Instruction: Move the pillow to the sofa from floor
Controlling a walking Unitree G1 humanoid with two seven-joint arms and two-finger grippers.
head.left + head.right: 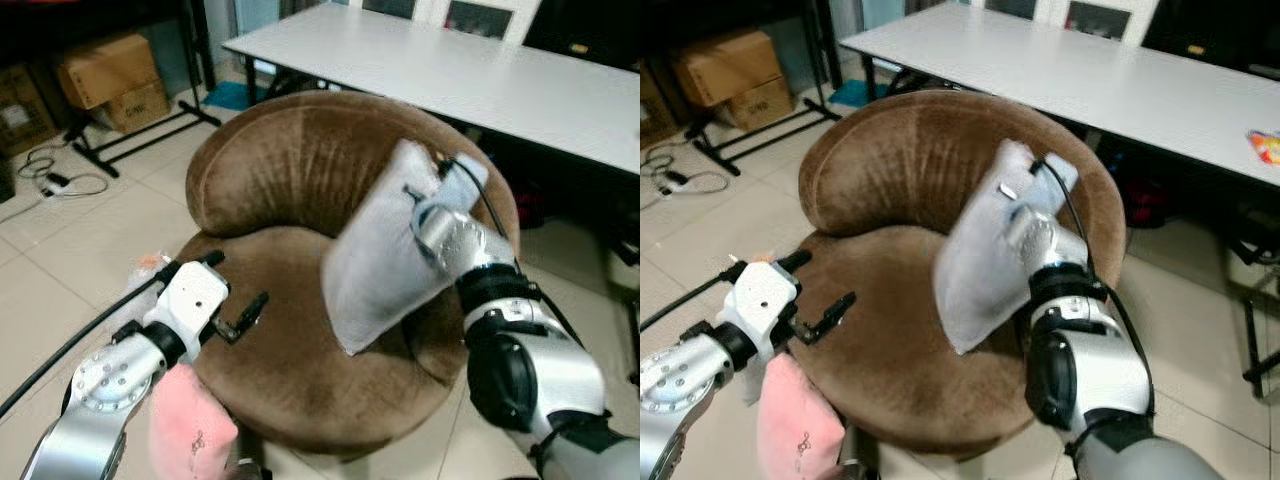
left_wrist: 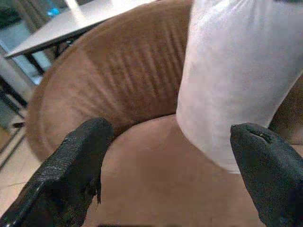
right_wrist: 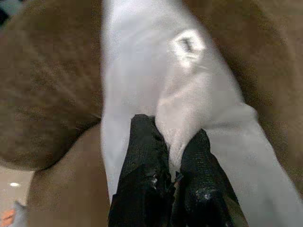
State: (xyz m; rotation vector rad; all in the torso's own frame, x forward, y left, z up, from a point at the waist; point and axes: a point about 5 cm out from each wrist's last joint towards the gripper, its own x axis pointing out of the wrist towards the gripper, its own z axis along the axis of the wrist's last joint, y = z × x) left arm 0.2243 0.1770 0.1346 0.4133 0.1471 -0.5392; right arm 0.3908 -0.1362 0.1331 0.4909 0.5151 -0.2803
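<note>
A pale grey pillow (image 1: 375, 270) stands tilted on the seat of the round brown sofa chair (image 1: 280, 170), leaning toward the backrest on the right side. My right gripper (image 3: 173, 137) is shut on a fold of the pillow's upper edge, close to its small white tag (image 3: 187, 43). My left gripper (image 1: 235, 285) hovers open over the front left of the seat, nothing between its fingers (image 2: 85, 151). It is apart from the pillow, which lies to its right.
A pink soft item (image 1: 190, 425) sits low by the chair's front left, under my left arm. A long white table (image 1: 480, 70) stands behind the chair. Cardboard boxes (image 1: 110, 75), a black rack base (image 1: 140, 135) and cables (image 1: 55, 180) lie on the tiled floor at far left.
</note>
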